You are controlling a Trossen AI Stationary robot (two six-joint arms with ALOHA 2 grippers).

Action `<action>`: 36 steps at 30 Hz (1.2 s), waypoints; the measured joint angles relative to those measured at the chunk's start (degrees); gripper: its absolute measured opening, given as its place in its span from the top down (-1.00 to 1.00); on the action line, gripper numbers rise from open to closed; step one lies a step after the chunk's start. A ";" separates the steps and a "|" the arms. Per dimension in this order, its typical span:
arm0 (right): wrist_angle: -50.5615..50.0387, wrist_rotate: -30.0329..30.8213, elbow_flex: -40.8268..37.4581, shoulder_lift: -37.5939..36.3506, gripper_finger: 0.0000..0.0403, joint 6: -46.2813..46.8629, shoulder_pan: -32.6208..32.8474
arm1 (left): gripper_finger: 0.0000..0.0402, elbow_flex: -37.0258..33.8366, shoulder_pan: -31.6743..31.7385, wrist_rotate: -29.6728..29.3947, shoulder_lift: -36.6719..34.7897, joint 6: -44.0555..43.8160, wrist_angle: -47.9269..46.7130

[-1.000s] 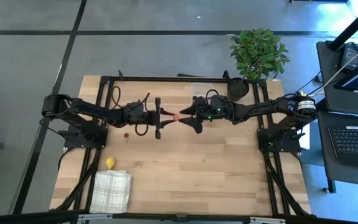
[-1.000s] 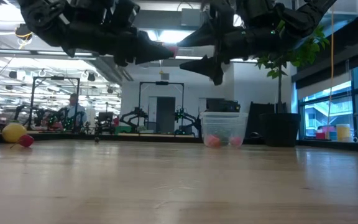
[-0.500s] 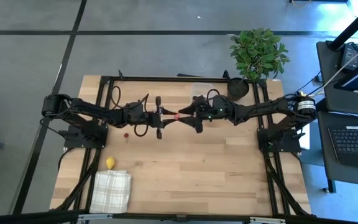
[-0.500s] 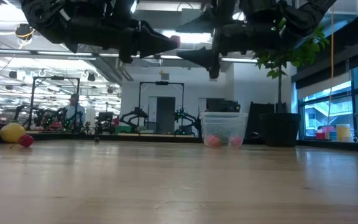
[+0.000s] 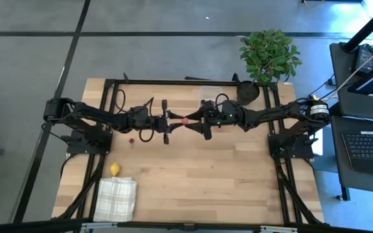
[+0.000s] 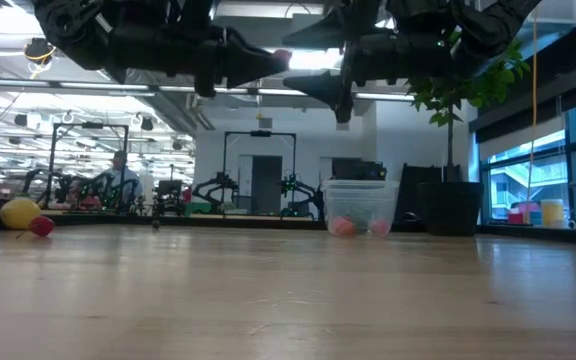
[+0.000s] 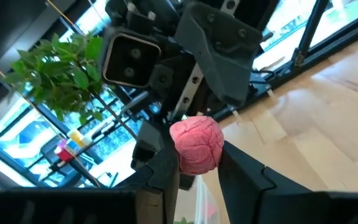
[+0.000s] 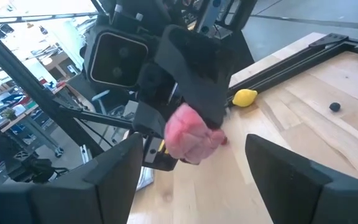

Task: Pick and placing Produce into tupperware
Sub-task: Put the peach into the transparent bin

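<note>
Pink berry sits clamped in left gripper at frame centre; right gripper, fingers apart, should close squarely before left releases.

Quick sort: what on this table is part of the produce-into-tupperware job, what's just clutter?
Job:
- pink berry piece, clamped in the left gripper in mid-air
- right gripper, open around it
- tupperware, two pink pieces inside
- lemon
- red berry

Clutter:
- checked cloth
- potted plant
</note>
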 joint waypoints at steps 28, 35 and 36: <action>-1.16 0.76 0.00 -0.11 0.23 -1.29 -0.15 | 0.53 4.75 -0.04 -2.37 8.31 1.76 2.52; -1.00 0.97 0.09 -0.11 0.22 -2.18 -0.17 | 0.53 4.87 -0.09 -4.24 8.31 1.76 3.02; -1.00 0.85 0.09 -0.11 0.21 -2.21 -0.15 | 0.53 4.87 -0.09 -4.29 8.31 1.76 3.22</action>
